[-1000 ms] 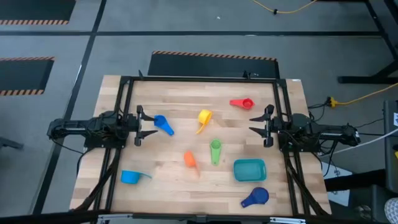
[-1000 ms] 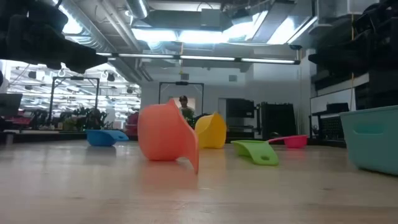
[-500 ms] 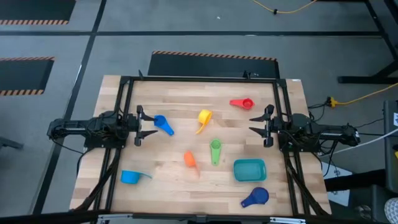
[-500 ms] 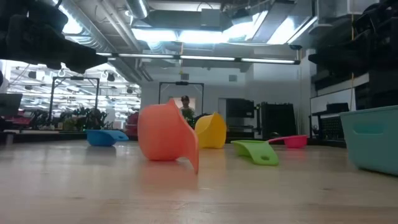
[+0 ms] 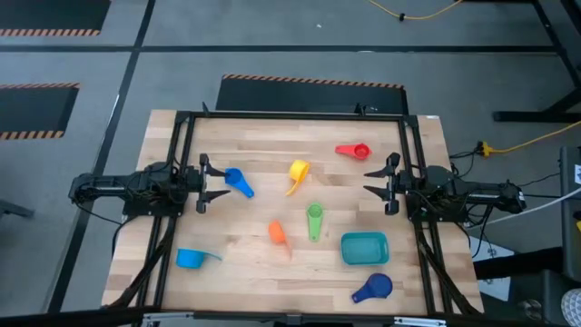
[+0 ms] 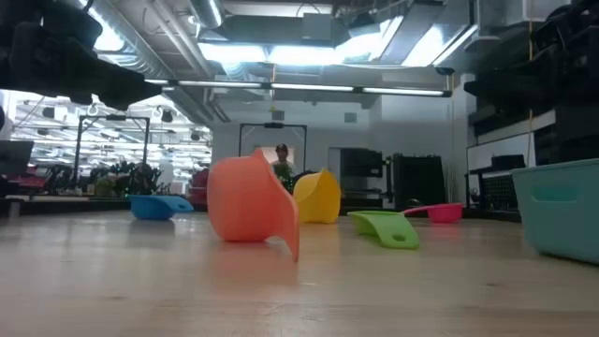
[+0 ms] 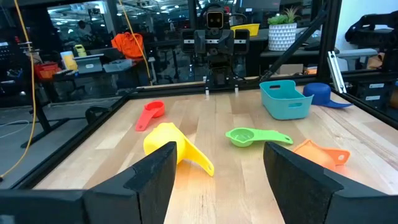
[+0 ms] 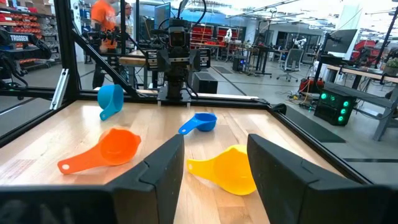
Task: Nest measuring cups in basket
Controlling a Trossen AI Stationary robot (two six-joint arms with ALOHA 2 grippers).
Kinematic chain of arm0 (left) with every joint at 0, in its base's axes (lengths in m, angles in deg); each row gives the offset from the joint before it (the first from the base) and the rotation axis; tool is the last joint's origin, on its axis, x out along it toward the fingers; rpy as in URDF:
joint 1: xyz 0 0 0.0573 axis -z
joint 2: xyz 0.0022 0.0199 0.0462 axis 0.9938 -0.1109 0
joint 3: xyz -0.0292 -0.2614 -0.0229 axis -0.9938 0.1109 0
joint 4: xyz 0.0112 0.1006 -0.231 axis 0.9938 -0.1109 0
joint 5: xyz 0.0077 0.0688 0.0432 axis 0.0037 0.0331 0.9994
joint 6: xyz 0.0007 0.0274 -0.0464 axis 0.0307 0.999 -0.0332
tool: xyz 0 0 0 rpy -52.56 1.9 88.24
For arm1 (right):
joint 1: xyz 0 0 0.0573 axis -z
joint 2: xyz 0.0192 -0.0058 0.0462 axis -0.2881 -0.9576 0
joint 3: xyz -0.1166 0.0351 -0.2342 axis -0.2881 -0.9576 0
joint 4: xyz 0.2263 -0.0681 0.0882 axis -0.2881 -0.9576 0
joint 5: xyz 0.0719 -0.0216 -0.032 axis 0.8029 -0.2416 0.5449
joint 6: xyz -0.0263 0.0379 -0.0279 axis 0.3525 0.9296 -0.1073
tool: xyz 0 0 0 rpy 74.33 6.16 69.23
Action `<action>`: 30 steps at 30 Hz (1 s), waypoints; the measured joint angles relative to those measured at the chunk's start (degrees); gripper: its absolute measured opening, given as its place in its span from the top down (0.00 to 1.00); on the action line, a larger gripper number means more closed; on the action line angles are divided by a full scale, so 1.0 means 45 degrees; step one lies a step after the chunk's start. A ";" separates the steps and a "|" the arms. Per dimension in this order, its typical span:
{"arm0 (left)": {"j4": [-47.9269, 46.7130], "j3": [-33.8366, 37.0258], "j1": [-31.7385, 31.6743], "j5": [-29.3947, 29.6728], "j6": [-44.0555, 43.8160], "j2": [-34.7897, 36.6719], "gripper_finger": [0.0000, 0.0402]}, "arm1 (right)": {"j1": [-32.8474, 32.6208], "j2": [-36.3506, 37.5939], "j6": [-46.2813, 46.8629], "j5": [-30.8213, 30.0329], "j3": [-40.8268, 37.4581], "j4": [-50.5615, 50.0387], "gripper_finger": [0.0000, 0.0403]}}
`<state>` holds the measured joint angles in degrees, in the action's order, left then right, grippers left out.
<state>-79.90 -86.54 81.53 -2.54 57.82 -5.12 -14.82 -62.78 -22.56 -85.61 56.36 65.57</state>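
Observation:
The cups lie scattered on the wooden table: red (image 5: 354, 151), yellow (image 5: 298, 173), blue (image 5: 238, 180), green (image 5: 314, 218), orange (image 5: 277, 232), light blue (image 5: 192, 259) and dark blue (image 5: 373, 288). The orange cup (image 6: 248, 201) and the yellow cup (image 7: 174, 146) lie tipped on their sides. The green cup (image 7: 255, 135) sits mouth up. The teal basket (image 5: 365, 247) stands near the right front, with nothing in it. My left gripper (image 5: 211, 183) hangs open at the left edge, just left of the blue cup. At the right edge my right gripper (image 5: 381, 184) is open too. Neither touches anything.
A black metal frame (image 5: 290, 116) runs around the table's edges. Bare wood lies between the cups in the middle of the table (image 5: 263, 272). Beyond the table is a workshop room, with a person (image 8: 102, 18) in orange walking far off.

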 joint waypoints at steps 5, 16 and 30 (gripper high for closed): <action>0.0005 0.0005 0.0004 0.0000 0.0000 0.0000 0.42 | 0.0002 0.0004 0.0000 0.0000 0.0000 0.0001 0.55; 0.0000 0.0003 0.0004 0.0000 0.0000 0.0000 0.42 | 0.0000 0.0001 0.0000 0.0000 0.0000 0.0001 0.55; 0.2970 0.0005 0.0004 -0.0660 -0.0091 0.0000 0.42 | -0.0002 0.0000 -0.0099 0.0000 0.0000 0.0089 0.55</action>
<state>-66.54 -86.52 81.55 -5.51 57.40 -5.12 -14.83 -62.78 -23.00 -85.61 56.36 65.97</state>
